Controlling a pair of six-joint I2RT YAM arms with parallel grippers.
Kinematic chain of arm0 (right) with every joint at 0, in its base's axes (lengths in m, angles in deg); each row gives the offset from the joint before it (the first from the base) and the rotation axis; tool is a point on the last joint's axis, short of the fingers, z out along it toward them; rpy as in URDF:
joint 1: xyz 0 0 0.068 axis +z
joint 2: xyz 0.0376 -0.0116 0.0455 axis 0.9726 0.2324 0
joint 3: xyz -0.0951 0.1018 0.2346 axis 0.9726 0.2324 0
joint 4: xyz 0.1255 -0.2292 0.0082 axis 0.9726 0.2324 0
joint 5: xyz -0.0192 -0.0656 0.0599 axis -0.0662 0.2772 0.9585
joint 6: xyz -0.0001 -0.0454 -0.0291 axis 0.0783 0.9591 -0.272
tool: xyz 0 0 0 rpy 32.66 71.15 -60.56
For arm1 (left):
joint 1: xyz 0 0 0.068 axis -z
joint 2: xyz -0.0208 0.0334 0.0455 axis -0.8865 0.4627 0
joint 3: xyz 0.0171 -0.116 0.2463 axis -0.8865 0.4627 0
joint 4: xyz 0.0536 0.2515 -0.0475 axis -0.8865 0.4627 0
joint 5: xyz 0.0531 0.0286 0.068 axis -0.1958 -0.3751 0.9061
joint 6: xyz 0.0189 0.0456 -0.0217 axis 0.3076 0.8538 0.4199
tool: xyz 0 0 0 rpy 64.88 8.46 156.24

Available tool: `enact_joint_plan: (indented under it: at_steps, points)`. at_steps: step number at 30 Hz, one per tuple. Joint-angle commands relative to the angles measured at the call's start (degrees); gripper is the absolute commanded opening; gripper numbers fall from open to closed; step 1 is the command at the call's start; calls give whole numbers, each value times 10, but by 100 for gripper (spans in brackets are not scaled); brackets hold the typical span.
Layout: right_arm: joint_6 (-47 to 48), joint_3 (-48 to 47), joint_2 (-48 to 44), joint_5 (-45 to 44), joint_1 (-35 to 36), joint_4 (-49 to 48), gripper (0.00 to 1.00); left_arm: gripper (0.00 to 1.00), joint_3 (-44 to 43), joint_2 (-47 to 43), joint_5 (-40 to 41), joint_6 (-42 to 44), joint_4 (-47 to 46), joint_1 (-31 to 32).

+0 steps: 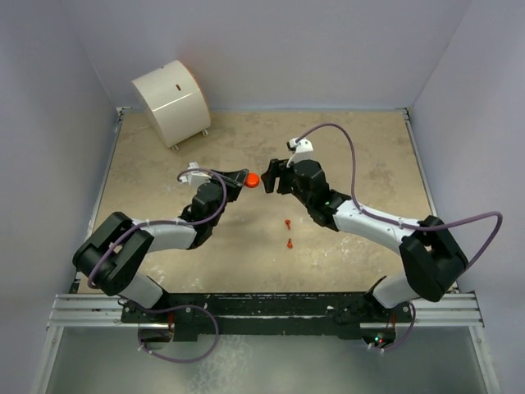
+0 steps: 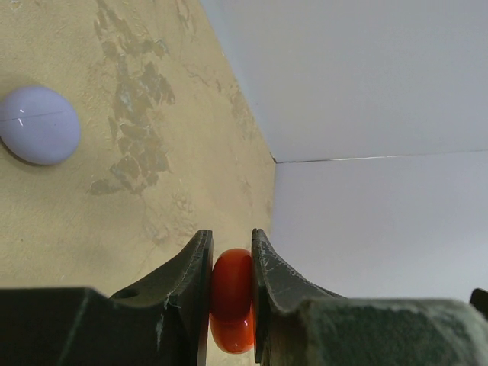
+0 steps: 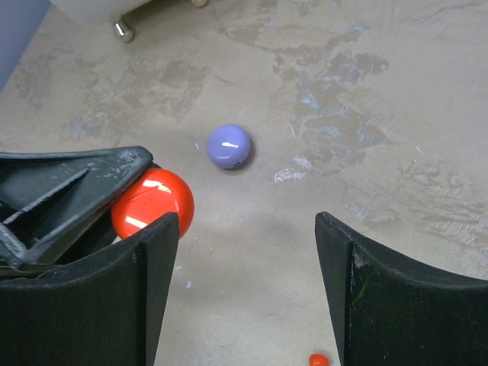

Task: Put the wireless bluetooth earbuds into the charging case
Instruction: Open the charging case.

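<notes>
My left gripper [image 1: 243, 178] is shut on a red-orange round charging case [image 1: 253, 180], held on edge above the table; the case fills the gap between its fingers in the left wrist view [image 2: 231, 293]. My right gripper [image 1: 271, 176] is open and empty, facing the case from the right, with its left finger just in front of the case [image 3: 152, 202]. Two red-orange earbuds [image 1: 288, 222] [image 1: 290, 243] lie on the table nearer the arms; one shows at the bottom edge of the right wrist view [image 3: 319, 360]. A lilac round case [image 3: 229, 146] lies closed on the table. The lilac earbuds are out of view.
A large white cylinder [image 1: 171, 103] stands at the back left corner; its metal foot [image 3: 120, 30] shows in the right wrist view. Pale walls enclose the beige table [image 1: 361, 156] on three sides. The lilac case also shows in the left wrist view [image 2: 38, 124].
</notes>
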State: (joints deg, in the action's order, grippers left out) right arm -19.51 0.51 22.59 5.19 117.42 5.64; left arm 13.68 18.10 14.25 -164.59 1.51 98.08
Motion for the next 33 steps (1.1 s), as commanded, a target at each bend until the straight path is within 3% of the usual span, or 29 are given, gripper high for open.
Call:
enact_joint_plan:
  at_steps: [1, 20, 33]
  points:
    - [2, -8, -30, -20, 4, -12, 74, 0, -16, 6, 11, -8, -18, 0]
    - [-5, -7, 41, 11, 28, -35, 74, 0, -25, -5, 0, -11, -23, 0]
    - [-20, -8, 29, -17, 29, -12, 74, 0, -3, -25, 10, -23, -32, -3]
